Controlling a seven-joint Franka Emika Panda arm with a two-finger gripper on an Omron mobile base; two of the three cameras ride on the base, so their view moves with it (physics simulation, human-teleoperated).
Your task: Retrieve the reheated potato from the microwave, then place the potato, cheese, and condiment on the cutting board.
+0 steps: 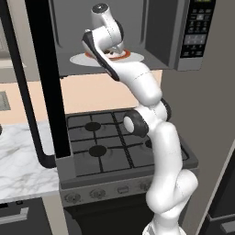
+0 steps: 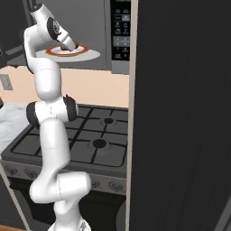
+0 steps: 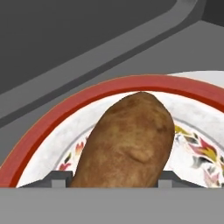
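brown and rough-skinned, the potato (image 3: 129, 142) lies on a white plate (image 3: 192, 118) with a red rim and a painted floral pattern, inside the open microwave (image 1: 158, 27). in the hand view the potato rises large between the two dark fingertips (image 3: 59, 179), one at each of its flanks and right against the skin; the gripper (image 3: 114, 181) looks closed on the potato, though the contact itself sits at the very bottom edge of that view and is hard to confirm.

from the left base view the white arm (image 1: 163, 151) climbs from the lower right, bends over the stove and reaches up into the microwave cavity, its hand (image 1: 104, 20) angled down onto the plate (image 1: 131, 56). the plate rests on a pale round turntable (image 1: 80, 59) on the cavity floor. the microwave door (image 1: 43, 78) hangs swung open to the left, a tall dark panel with a curved black handle, and the black button panel (image 1: 198, 27) stands at the right side of the appliance.

from the right base view a sliver of the brown potato (image 2: 74, 45) shows just beside the hand, on the red-rimmed plate (image 2: 81, 52). below the microwave sits a gas stove (image 1: 105, 142) with black grates and a row of knobs along its front. a marble counter (image 1: 20, 160) runs to the left of the stove, and a tall dark cabinet side (image 2: 185, 113) stands to its right.
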